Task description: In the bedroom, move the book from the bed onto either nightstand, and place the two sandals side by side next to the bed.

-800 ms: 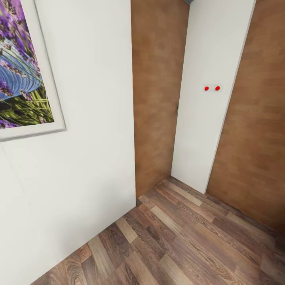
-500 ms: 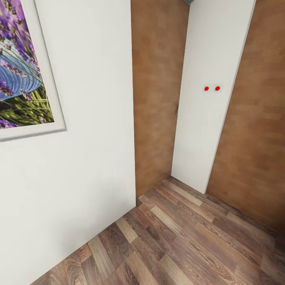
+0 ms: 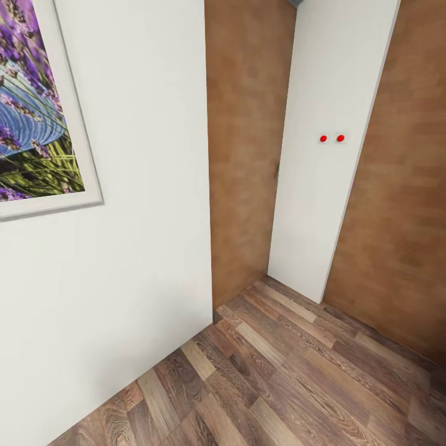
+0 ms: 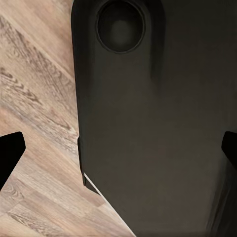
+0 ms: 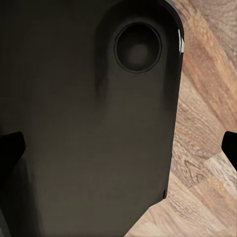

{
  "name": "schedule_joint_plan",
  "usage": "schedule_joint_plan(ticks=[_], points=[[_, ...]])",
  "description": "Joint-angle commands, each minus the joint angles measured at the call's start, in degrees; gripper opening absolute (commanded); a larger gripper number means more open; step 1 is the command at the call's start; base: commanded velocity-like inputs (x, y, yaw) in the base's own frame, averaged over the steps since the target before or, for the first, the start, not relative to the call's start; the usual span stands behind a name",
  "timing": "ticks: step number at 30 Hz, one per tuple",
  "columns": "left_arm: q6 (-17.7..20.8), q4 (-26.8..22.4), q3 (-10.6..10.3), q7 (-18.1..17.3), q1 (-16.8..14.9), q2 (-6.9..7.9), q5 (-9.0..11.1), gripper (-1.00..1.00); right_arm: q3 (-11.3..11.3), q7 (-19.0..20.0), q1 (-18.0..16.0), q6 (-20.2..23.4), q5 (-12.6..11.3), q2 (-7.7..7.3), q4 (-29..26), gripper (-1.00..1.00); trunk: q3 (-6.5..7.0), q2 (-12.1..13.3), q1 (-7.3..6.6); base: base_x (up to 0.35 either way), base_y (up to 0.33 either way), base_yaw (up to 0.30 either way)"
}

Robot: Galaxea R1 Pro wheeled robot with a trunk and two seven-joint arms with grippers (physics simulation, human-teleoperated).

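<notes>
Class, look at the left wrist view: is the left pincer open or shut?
Open. The left pincer has its two dark fingertips at opposite picture edges, wide apart, nothing held between.

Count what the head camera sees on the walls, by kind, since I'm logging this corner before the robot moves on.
Framed picture: 1
Red dots: 2
Brown wood panels: 2
Total: 5
</notes>
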Motion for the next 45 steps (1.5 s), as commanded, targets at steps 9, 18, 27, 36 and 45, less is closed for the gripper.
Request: schedule_joint_plan(ticks=[9, 18, 27, 36, 45], points=[[0.0, 0.0, 0.0, 0.0, 0.0, 0.01, 0.0, 1.00, 0.0, 0.1, 0.0, 0.0, 0.0, 0.00, 0.0, 1.00, -0.04, 0.0, 0.00, 0.000, 0.000, 0.000], [0.0, -0.1, 0.1, -0.1, 0.4, 0.91, 0.1, 1.00, 0.1, -0.1, -0.9, -0.4, -0.1, 0.31, -0.4, 1.00, -0.04, 0.0, 0.00, 0.000, 0.000, 0.000], [0.0, -0.1, 0.2, -0.1, 0.8, 1.73, 0.3, 1.00, 0.1, -0.4, -1.7, -0.6, -0.3, 0.67, -0.7, 1.00, -0.04, 0.0, 0.00, 0.000, 0.000, 0.000], [-0.1, -0.2, 0.2, -0.1, 0.8, 1.81, 0.3, 1.00, -0.1, -0.4, -1.9, -0.7, -0.4, 0.90, -0.8, 1.00, -0.04, 0.0, 0.00, 0.000, 0.000, 0.000], [0.5, -4.0, 0.2, -0.3, 0.1, 1.40, 0.2, 1.00, -0.3, -0.3, -2.9, -0.5, -0.6, 0.53, -2.2, 1.00, -0.04, 0.0, 0.00, 0.000, 0.000, 0.000]])
